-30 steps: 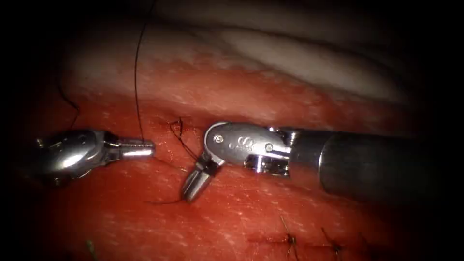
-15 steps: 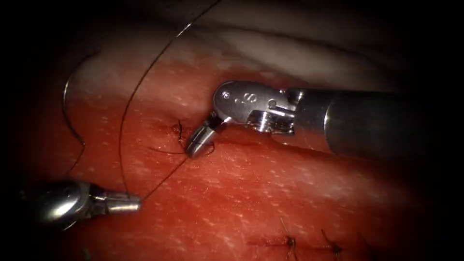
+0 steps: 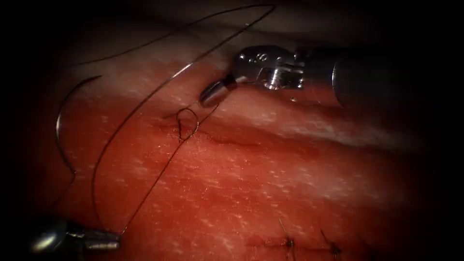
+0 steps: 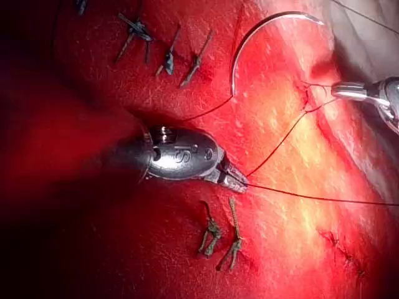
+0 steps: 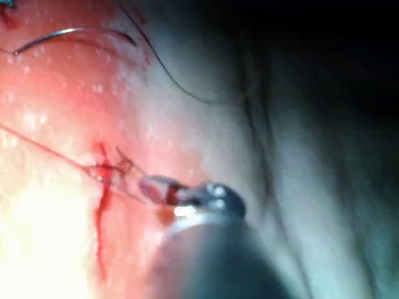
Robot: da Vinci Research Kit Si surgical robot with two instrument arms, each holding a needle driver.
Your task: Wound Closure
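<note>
My left tool (image 3: 113, 239) sits low at the left, jaws shut on the thread (image 3: 145, 193), and appears again as the left tool (image 4: 237, 181). My right tool (image 3: 209, 96) is above the cut (image 3: 241, 141), jaws shut on the thread's other part. Between them the thread forms a small loose loop (image 3: 187, 123) at the cut's left end, seen too as the loop (image 5: 111, 168) beside the right tool (image 5: 156, 187). The curved needle (image 3: 58, 126) lies free on the tissue left of the cut, held by neither tool. That needle (image 4: 249, 34) rests on the surface, not in the tissue.
Earlier stitches with cut thread ends (image 3: 290, 240) sit at the lower right, and more stitches (image 4: 168, 59) and knots (image 4: 221, 240) lie around the left tool. A long slack thread (image 3: 145, 99) arcs across the upper left. Pale tissue (image 3: 338, 135) rises behind the cut.
The left tool moved down and left, the right tool up and right, each drawing thread away from the cut. The thread at the cut's left end now forms a visible loop.
</note>
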